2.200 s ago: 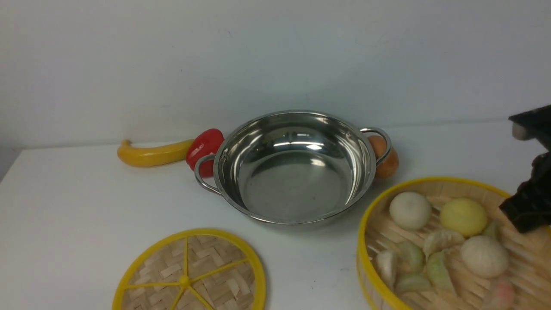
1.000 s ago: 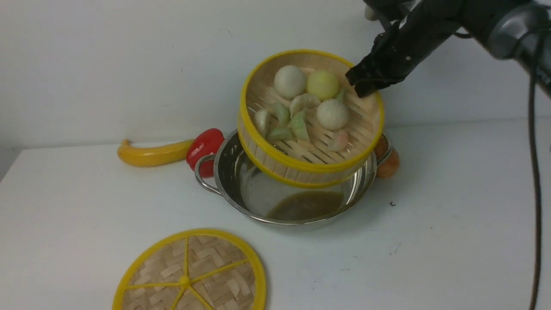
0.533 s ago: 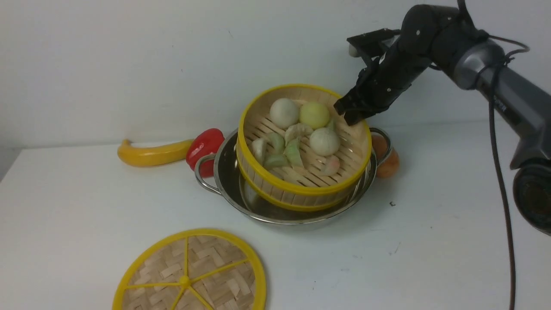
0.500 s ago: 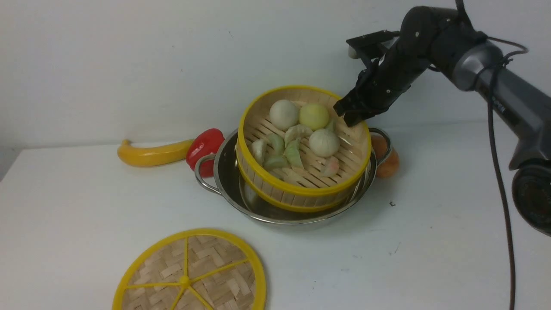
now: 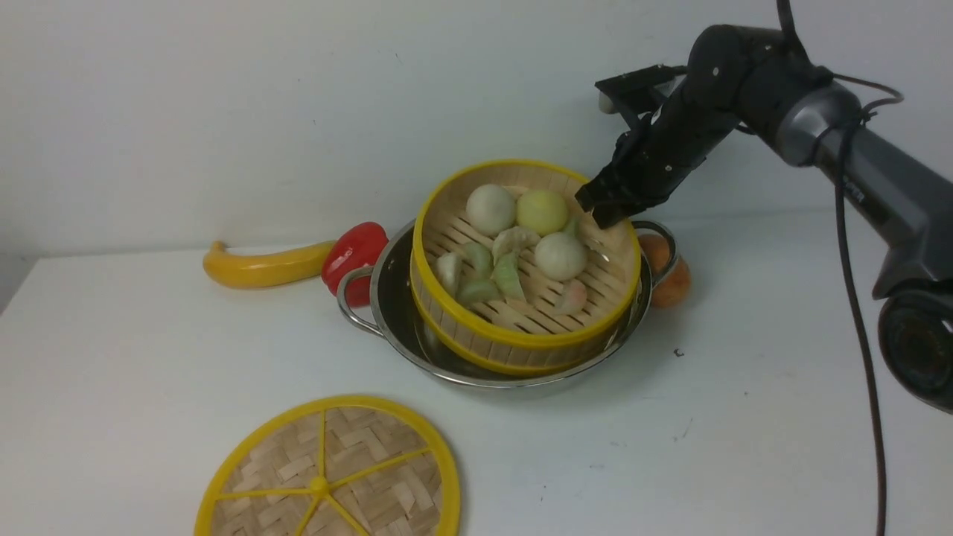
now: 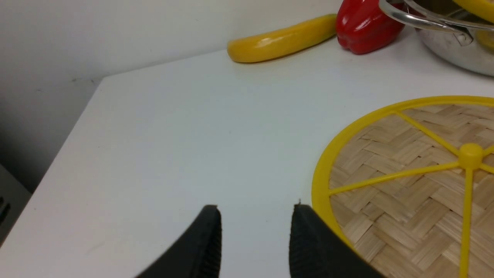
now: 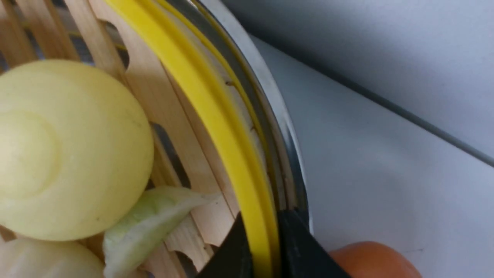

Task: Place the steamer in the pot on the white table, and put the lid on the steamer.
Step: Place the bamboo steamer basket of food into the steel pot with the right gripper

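The steamer, a bamboo basket with a yellow rim and toy buns and dumplings, sits inside the steel pot at the back middle of the white table. My right gripper is shut on the steamer's far right rim; in the right wrist view its fingers pinch the yellow rim from both sides. The lid, a flat woven disc with yellow spokes, lies at the front left. My left gripper is open in the air above the table, holding nothing.
A yellow banana and a red pepper lie left of the pot against the back wall. An orange fruit sits right of the pot's handle. The table's left edge shows in the left wrist view.
My right gripper carried the steamer from the front right over the pot, then lowered it in; over the last half second it sank a little deeper. The lid has not moved.
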Controlling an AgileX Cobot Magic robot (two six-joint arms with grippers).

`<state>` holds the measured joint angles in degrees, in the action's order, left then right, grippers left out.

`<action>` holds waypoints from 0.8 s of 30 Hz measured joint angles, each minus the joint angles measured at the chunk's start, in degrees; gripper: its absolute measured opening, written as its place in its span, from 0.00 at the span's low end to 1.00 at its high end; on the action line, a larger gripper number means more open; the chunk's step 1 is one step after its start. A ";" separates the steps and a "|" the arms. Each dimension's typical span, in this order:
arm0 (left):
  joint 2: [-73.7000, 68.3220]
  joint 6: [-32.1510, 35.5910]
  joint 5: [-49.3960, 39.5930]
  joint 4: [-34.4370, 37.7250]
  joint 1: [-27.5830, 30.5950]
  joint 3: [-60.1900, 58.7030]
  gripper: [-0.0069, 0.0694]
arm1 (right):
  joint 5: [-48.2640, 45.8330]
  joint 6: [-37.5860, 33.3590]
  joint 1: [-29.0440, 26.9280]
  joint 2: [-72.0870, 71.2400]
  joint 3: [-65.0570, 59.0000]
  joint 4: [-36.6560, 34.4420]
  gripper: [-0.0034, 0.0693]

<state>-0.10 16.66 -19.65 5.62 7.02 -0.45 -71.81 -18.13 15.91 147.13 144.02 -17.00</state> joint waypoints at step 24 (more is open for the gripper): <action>0.00 0.00 0.00 0.00 0.00 0.00 0.41 | 0.94 0.23 0.11 -0.02 1.29 -2.61 0.49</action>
<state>-0.10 16.66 -19.65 5.62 7.02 -0.45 -70.87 -17.90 16.02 147.11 145.30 -19.61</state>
